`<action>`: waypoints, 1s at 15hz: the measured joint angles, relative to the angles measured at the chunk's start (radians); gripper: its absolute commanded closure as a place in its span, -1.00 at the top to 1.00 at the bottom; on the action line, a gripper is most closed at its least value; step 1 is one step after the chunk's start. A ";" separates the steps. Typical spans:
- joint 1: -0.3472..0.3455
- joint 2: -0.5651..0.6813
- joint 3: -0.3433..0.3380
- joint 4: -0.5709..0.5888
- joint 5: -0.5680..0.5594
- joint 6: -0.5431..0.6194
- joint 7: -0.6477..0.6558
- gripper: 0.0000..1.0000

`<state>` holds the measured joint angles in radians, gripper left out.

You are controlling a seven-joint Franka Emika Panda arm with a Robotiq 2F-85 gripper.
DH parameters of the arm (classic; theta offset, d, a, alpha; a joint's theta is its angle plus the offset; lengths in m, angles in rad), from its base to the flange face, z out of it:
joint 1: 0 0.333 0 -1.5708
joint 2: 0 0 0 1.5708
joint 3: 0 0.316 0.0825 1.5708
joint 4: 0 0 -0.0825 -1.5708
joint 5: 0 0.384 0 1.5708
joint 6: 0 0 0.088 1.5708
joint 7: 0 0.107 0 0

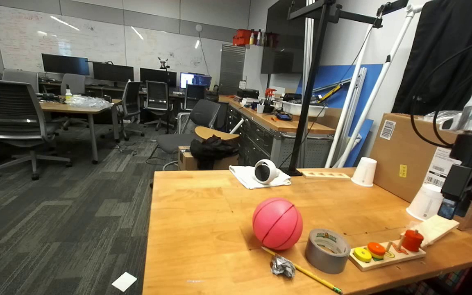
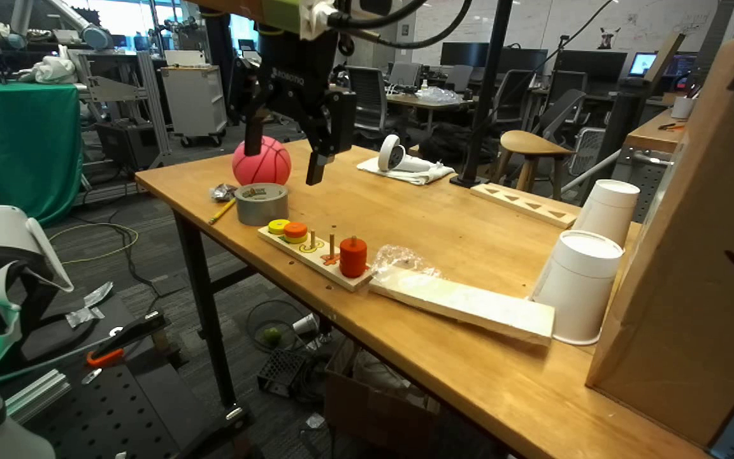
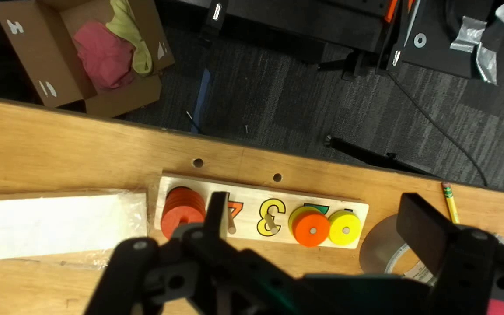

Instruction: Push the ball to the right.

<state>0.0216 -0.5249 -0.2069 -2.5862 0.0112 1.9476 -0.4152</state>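
Note:
The pink-red ball rests on the wooden table, behind the grey tape roll in an exterior view. The ball also shows in an exterior view, partly covered by a gripper finger. Only a sliver of the ball shows at the bottom right of the wrist view. My gripper is open and empty, raised above the table and apart from the ball. In the wrist view the gripper has its fingers wide apart over the number toy.
A wooden number board with rings lies at the table's edge beside the tape. A pencil and crumpled foil lie near the ball. A wooden plank, paper cups and a cardboard box stand along the table.

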 measured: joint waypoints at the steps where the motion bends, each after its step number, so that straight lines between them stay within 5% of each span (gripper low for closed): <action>1: 0.000 0.000 0.000 0.000 0.000 0.000 0.000 1.00; 9: -0.002 0.001 0.004 -0.004 0.000 0.000 0.000 1.00; 15: 0.028 -0.010 0.074 -0.052 0.003 0.010 0.000 1.00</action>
<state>0.0500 -0.5353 -0.1325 -2.6382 0.0141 1.9580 -0.4153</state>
